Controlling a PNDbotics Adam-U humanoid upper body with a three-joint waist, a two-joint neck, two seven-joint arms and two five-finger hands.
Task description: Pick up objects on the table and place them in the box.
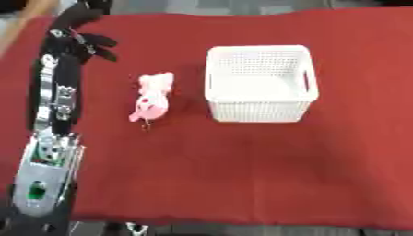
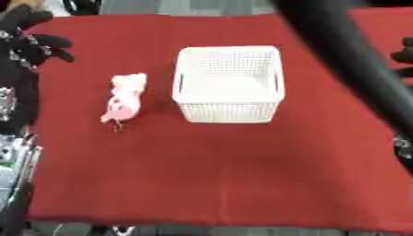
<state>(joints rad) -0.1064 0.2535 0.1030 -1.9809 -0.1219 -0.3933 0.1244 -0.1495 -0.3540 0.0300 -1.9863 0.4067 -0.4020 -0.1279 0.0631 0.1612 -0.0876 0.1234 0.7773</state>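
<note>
One robot hand [image 1: 80,32] is really showing here, the left one, up at the far left of the surface [image 1: 242,175] at the end of a long black and silver arm [image 1: 52,120] that runs up the left edge. Its dark fingers are relaxed and a bit spread, pointing off toward the right, and nothing is in them. It sits over the red cloth near the far left corner, well apart from anything else.

Just to the right of it and a little nearer the camera is the pink soft toy [image 1: 151,101], lying on its side on the red cloth, lighter pink at the far end and deeper pink at the near end. It's not touching the hand.

Right of the toy, near but with a clear strip of cloth between them, stands the white basket [image 1: 260,50], upright, perforated walls, handle slots in the sides. Looks like nothing is inside it.

In the right eye view a thick black cable [image 2: 355,60] cuts across the upper right, with a dark bit at the right edge, can't tell what the right hand is doing.
</note>
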